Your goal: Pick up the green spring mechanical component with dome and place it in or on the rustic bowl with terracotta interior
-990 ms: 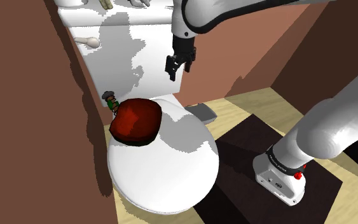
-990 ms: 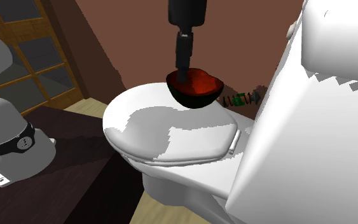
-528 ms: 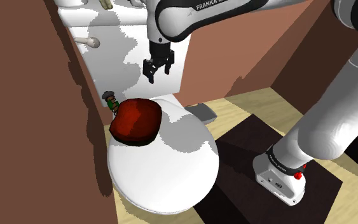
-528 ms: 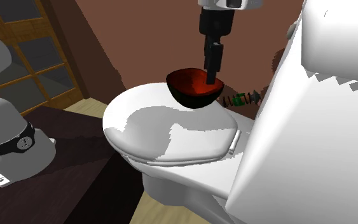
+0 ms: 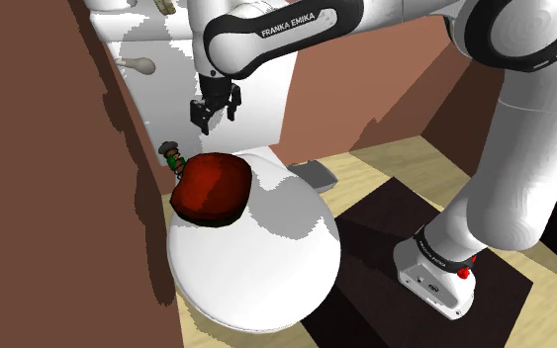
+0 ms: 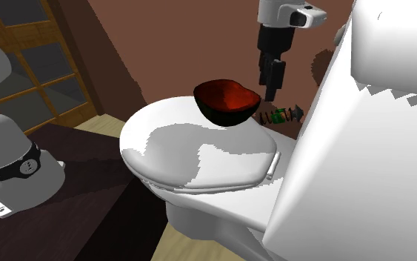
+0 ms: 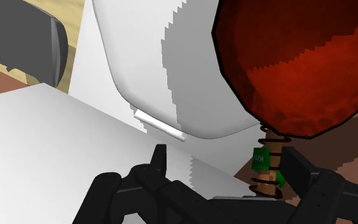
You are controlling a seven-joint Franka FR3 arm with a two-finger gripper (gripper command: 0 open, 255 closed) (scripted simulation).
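Note:
The spring component [image 5: 172,155] is small, green and brown, and lies behind the toilet lid [image 5: 256,247] beside the brown wall. In the second exterior view the spring component [image 6: 284,115] rests between the bowl and the white tank [image 6: 362,141]. The bowl [image 5: 212,188] is dark outside and red inside, and sits on the back of the lid; its red hollow shows in the second exterior view [image 6: 229,101]. My gripper [image 5: 214,114] hangs open above and just beside the component, fingers pointing down [image 6: 272,90]. In the wrist view the component [image 7: 264,167] stands close to one finger [image 7: 295,167] of the open gripper [image 7: 226,154], under the bowl [image 7: 298,63].
A brown wall [image 5: 58,198] runs close along the shoulder view's left. The tank [image 5: 217,69] rises behind the gripper, with a flush handle [image 5: 138,66]. A grey object [image 5: 316,176] lies on the floor beside the toilet. My stand [image 5: 434,277] sits on a dark mat [image 5: 385,247].
The gripper has swung across the tank toward the shoulder view's left, staying open, and now hangs near the spring component. The bowl and the component have not moved.

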